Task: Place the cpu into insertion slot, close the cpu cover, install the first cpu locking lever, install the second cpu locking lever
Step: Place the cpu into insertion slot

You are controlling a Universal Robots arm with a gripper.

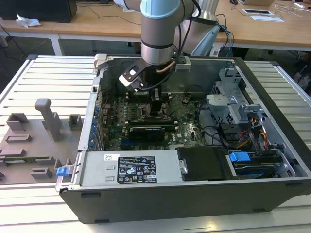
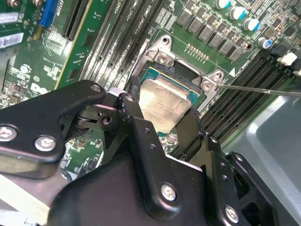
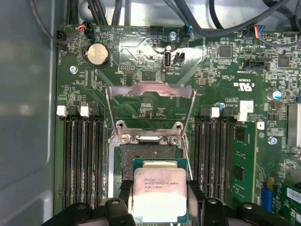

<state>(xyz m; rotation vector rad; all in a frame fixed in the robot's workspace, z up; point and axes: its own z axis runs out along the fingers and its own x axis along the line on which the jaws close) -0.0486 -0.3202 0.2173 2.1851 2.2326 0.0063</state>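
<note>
Gripper: in the exterior view the arm [image 1: 158, 34] reaches down into the open computer case [image 1: 194, 194], with the gripper [image 1: 158, 108] low over the motherboard [image 1: 146, 121].
Jaws: closed part-way onto the cpu [image 3: 157, 193], clamping it between the two black fingers [image 3: 124, 200].
Grip: one finger lies against each of two opposite edges of the chip. The other two edges are free, and the chip's middle sits between the fingertips.
Position of the cpu: over the near part of the insertion slot [image 3: 150, 153], with the dark far part of the slot uncovered beyond it. Whether it rests in the slot or hangs just above it, I cannot tell.
Facing: flat, pale metal top up, toward both wrist views [image 2: 164, 96].
Long axis: close to square, so no clear long side. Its edges run parallel to the slot's frame, and its print runs across from finger to finger.
Cpu cover [image 3: 150, 90]: swung open, standing up from the hinge at the slot's far edge, with green board showing through its window.
Locking lever [image 2: 263, 89]: a thin wire rod, raised and angling away from a corner of the slot.
Surroundings: memory slots [image 3: 82, 160] flank the slot on both sides.
</note>
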